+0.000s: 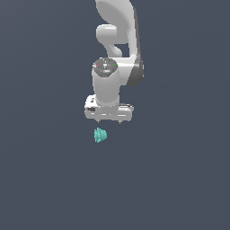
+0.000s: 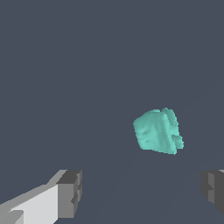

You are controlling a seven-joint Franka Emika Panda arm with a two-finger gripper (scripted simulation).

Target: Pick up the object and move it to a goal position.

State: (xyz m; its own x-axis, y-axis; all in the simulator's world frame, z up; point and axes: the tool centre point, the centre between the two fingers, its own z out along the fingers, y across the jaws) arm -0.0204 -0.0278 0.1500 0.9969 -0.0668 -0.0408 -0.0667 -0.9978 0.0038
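The object [image 1: 100,135] is a small teal-green, lumpy, faceted piece lying on the dark grey floor. In the exterior view it lies just below the white gripper [image 1: 109,121] and slightly toward that view's left. Only short fingertip stubs show under the gripper's body there. In the wrist view the object [image 2: 158,131] lies beyond the fingertips, apart from both, nearer one dark grey finger pad [image 2: 213,190] than the other finger pad [image 2: 70,194]. The gripper [image 2: 141,192] is open, its fingers spread wide with nothing between them.
The white arm [image 1: 117,36] rises behind the gripper to the top of the exterior view. A plain dark grey floor [image 1: 179,179] spreads all around, and no other object or edge shows.
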